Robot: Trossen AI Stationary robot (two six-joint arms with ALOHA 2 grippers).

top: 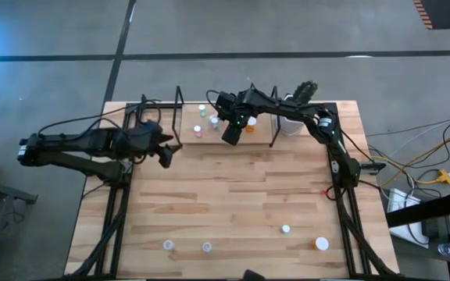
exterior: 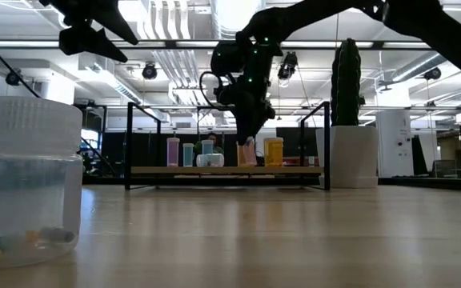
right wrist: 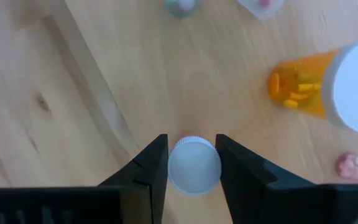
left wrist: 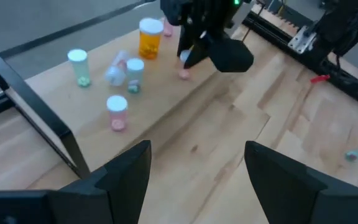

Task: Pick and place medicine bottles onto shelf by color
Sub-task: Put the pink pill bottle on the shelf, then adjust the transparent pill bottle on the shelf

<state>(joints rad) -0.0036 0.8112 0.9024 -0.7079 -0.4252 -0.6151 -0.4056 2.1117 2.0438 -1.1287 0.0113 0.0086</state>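
Light wooden plank tabletop (top: 233,195) on grey concrete floor; open workshop beyond, with ceiling ducts and lamps. Right gripper (right wrist: 192,163) over the shelf (exterior: 226,170), clamped on a white-capped pinkish bottle (right wrist: 194,166) beside an orange bottle (right wrist: 319,84). Left gripper (left wrist: 197,165) raised near the shelf's left end, fingers spread, empty. Four bottles near the table's front edge.

Upright bottles (left wrist: 150,38) on shelf (left wrist: 185,106), four loose (top: 285,229)
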